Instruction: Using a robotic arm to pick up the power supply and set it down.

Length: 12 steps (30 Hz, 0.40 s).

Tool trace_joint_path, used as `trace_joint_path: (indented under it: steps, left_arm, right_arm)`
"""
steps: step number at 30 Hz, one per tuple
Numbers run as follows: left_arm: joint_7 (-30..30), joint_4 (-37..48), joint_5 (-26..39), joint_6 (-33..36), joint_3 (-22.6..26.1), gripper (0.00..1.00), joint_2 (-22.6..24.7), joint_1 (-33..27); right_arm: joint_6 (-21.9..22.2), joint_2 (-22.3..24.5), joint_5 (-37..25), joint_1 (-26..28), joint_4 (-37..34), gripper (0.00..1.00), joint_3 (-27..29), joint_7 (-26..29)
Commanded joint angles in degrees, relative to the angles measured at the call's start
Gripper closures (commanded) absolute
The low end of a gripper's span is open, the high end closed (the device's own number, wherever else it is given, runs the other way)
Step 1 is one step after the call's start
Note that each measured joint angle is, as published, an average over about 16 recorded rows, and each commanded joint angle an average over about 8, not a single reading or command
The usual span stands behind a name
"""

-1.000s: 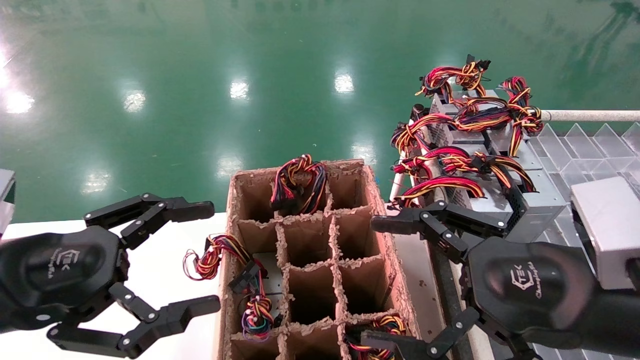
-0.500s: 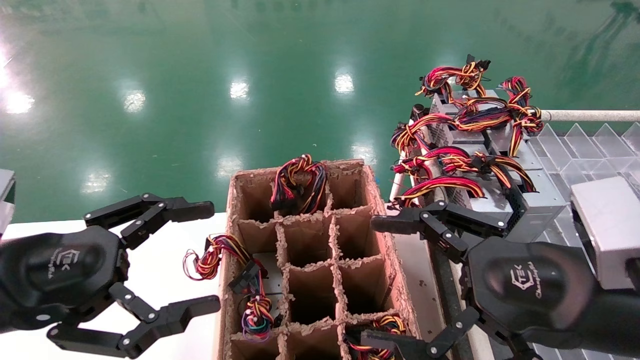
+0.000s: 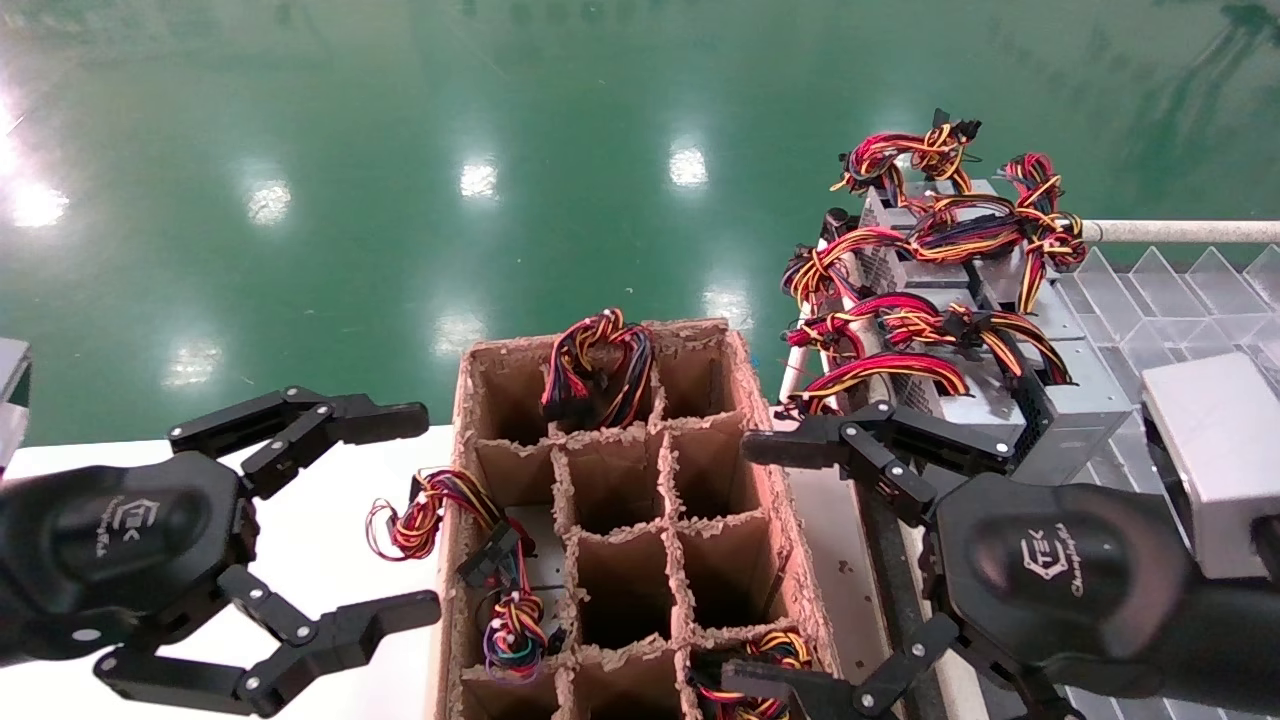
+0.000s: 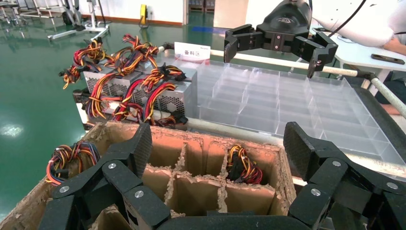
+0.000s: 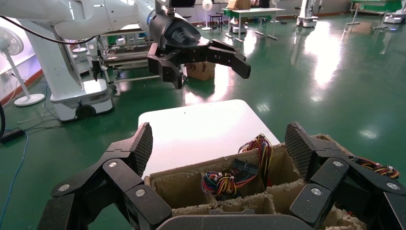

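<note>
1. Left gripper (image 3: 425,515) hangs over the white table (image 3: 330,480), just left of the cardboard crate (image 3: 800,590). Its black jointed fingers (image 3: 385,420) are spread wide, holding nothing and touching nothing.
2. Right gripper (image 3: 745,570) is the same story: claws wide apart, nothing between them, hovering over the crate's right edge and the strip beside it.
3. The power supplies (image 3: 985,405) sit in a cluster on the rack to the right of the crate. They're silver-grey metal boxes with perforated sides, and bundles of red, yellow and black wires (image 3: 895,370) are piled on top.
4. The crate is rough, frayed cardboard split into cells by dividers. A few cells already have wire bundles poking out: 1 at the far end (image 3: 595,365), 1 spilling over the left wall (image 3: 430,510), 1 at the near right corner (image 3: 755,665).
5. Left wrist view adds what the head view barely catches: a clear plastic divider tray (image 4: 287,108) next to the supplies (image 4: 143,93), with a small white label card (image 4: 192,51) behind them, plus the right gripper (image 4: 275,45) hanging above it.
6. Right wrist view shows the textured rubbery finger pads (image 5: 143,146) up close, and the left gripper (image 5: 206,62) across the table (image 5: 201,129) on its white arm (image 5: 91,17).
</note>
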Motion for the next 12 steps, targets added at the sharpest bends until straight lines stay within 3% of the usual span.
trace_joint_path:
  steps: [1, 12]
  left_arm:
    - [0.0, 0.0, 0.0, 0.0, 0.0, 0.0, 0.0, 0.0]
    - [0.0, 0.0, 0.0, 0.0, 0.0, 0.0, 0.0, 0.0]
  right_arm:
    - [0.0, 0.0, 0.0, 0.0, 0.0, 0.0, 0.0, 0.0]
    - [0.0, 0.0, 0.0, 0.0, 0.0, 0.0, 0.0, 0.0]
